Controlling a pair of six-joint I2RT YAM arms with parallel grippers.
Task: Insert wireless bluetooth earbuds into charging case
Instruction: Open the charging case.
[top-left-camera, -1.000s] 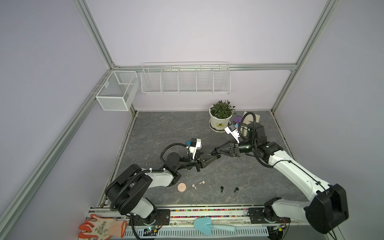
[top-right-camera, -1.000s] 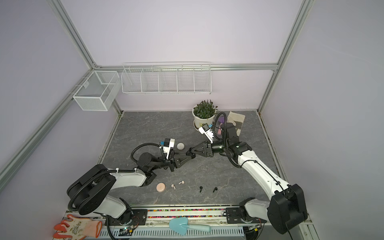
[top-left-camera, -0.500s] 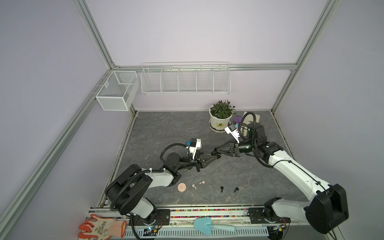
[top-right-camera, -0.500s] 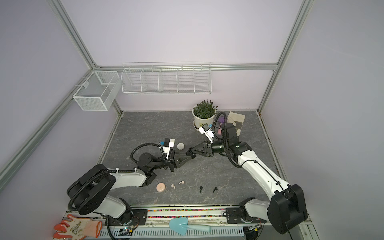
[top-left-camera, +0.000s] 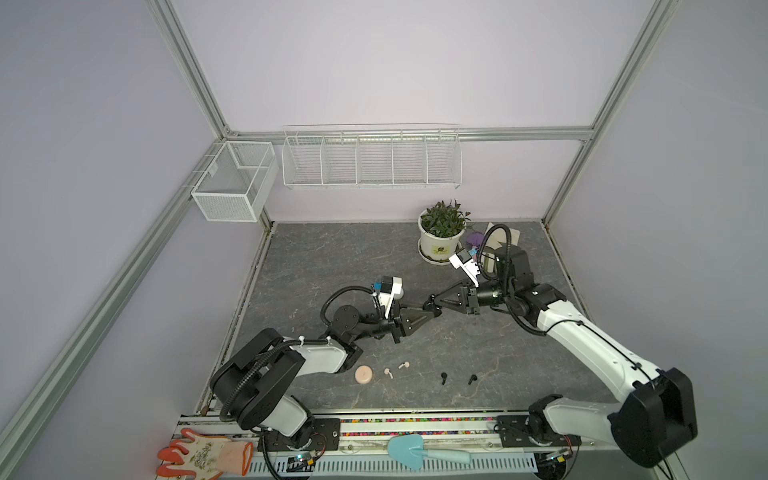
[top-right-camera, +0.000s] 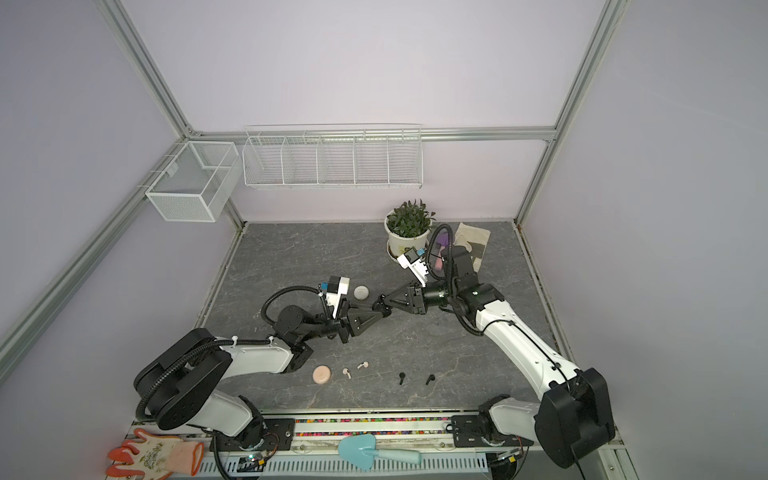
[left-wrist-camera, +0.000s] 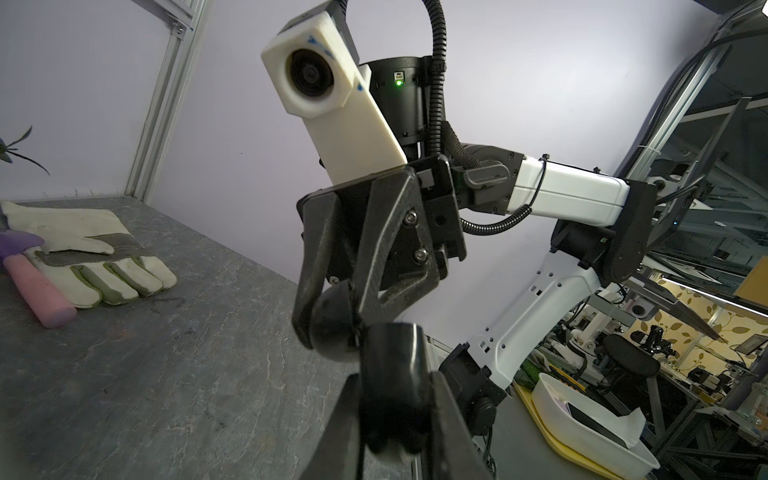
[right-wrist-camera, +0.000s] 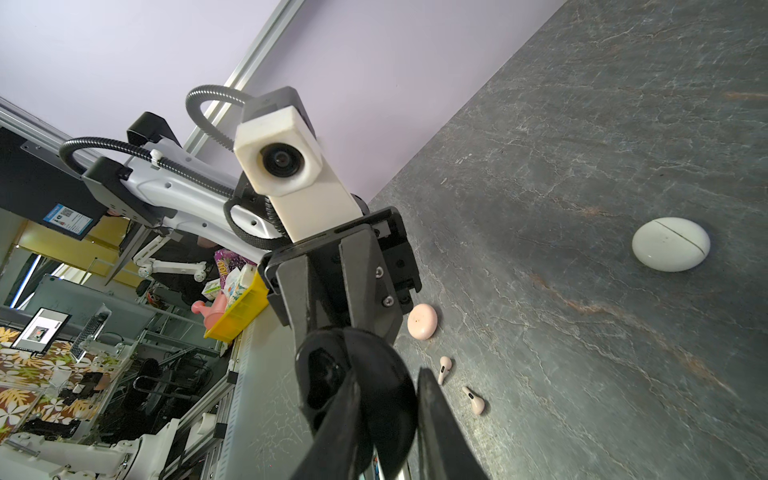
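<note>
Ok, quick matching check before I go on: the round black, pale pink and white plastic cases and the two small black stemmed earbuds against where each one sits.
Things
1. round black plastic case
2. round pale pink plastic case
3. round white plastic case
4. two small black stemmed earbuds

Places
A. by itself on the grey table, nearer the back wall than the other three
B. gripped between the left gripper and the right gripper
C. left end of the front row, beside the two pale pink earbuds
D. right end of that front row

Pairs: 1-B, 2-C, 3-A, 4-D
</note>
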